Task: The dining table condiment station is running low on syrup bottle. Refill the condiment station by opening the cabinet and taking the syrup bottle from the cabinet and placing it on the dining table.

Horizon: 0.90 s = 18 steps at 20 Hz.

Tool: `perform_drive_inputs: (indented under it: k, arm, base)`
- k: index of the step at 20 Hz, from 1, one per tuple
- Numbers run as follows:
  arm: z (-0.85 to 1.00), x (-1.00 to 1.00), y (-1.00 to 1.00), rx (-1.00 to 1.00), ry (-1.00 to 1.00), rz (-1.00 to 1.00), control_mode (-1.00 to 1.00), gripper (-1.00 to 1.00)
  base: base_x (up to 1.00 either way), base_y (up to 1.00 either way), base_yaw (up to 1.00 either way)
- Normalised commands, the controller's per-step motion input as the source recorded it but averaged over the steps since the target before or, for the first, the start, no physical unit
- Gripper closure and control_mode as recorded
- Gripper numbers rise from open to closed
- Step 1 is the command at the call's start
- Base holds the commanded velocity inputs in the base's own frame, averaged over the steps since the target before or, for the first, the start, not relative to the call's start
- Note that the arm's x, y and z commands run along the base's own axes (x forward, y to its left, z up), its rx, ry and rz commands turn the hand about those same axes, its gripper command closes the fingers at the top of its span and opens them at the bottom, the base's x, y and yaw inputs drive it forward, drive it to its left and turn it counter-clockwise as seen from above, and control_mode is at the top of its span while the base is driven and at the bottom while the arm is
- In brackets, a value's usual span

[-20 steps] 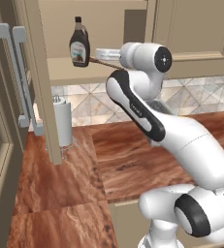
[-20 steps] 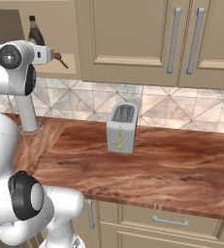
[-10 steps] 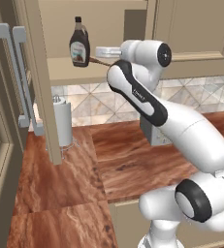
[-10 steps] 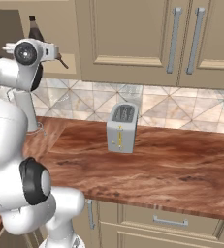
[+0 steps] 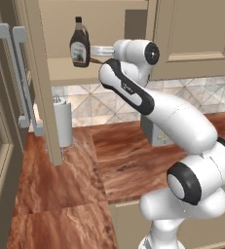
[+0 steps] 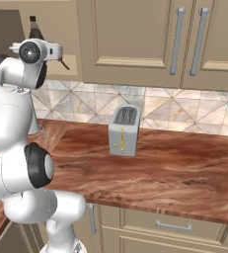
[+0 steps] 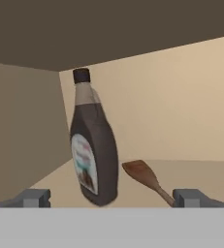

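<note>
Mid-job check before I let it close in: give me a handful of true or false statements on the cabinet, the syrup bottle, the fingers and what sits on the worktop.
1. The cabinet door is swung open. True.
2. The syrup bottle is lying on its side on the shelf. False: it stands upright.
3. The gripper has its fingers shut on the bottle. False: they are spread wide, the bottle standing ahead of them, not gripped.
4. A wooden spoon lies on the shelf beside the bottle. True.
5. A toaster stands on the worktop. True.
6. The paper towel roll is inside the cabinet. False: it stands on the worktop below.
</note>
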Motion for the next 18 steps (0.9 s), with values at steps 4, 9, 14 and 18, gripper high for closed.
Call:
perform_drive_inputs:
  k: [4,9,14,18]
  arm:
    - [0.00,0.44,0.19,0.00,0.04,0.00,-1.00,-1.00]
    - [0.00,0.42,0.21,0.00,0.05,0.00,-1.00,-1.00]
    - [0.00,0.37,0.13,0.00,0.03,0.00,-1.00,-1.00]
    - [0.00,0.22,0.23,-0.01,0.02,0.00,-1.00,-1.00]
  base:
    - [0.00,0.00,0.00]
    - [0.00,0.00,0.00]
    - [0.00,0.00,0.00]
    - [0.00,0.00,0.00]
